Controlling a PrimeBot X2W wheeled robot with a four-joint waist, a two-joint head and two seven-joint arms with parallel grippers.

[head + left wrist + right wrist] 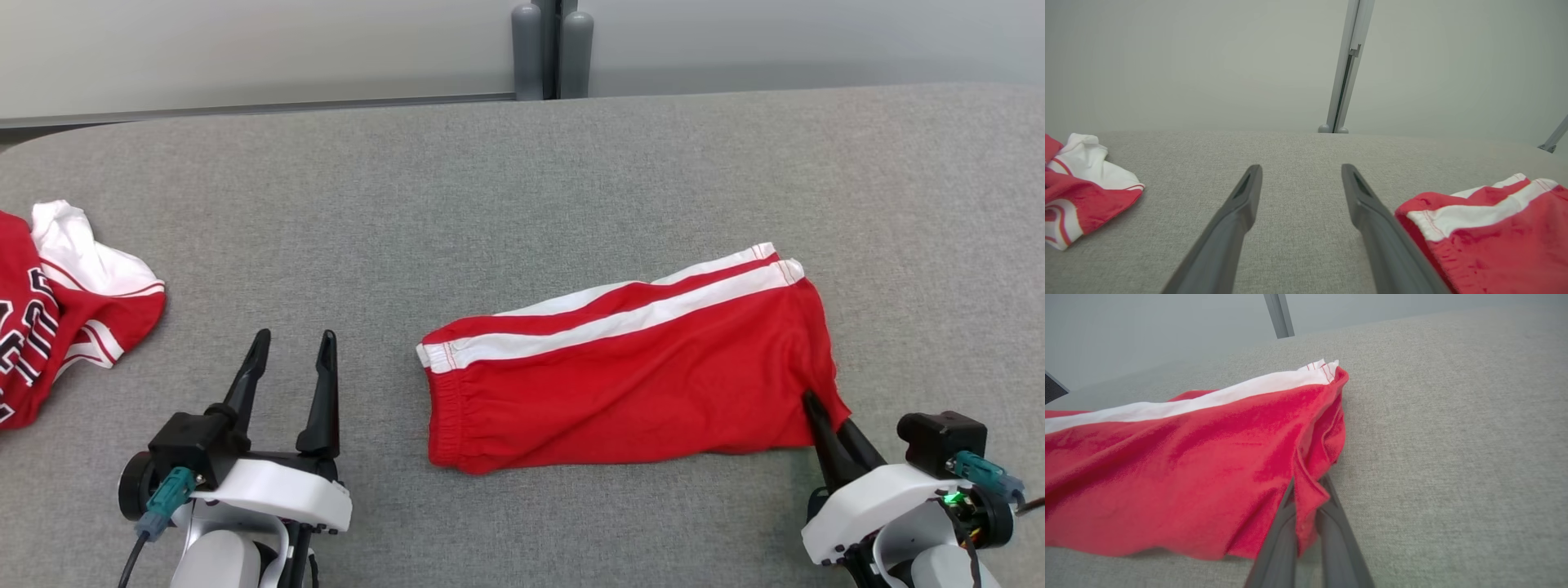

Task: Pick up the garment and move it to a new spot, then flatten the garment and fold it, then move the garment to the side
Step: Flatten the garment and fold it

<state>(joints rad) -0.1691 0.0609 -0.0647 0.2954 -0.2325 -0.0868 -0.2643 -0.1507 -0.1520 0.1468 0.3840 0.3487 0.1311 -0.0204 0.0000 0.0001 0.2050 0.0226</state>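
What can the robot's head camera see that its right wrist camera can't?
Head camera's extras: the open left gripper and a crumpled red-and-white shirt at the table's left edge.

Right wrist camera's extra: a close look at a fold of the red shorts squeezed between the fingers of the right gripper.

Both share: the red shorts with their white stripes, the grey table, and the right gripper shut on the shorts' corner.

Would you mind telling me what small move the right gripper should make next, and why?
Probably lift the right gripper slightly: its jaws are shut on the near hem corner of the red shorts, the rest lies flat on the table, and the left gripper stands open, apart.
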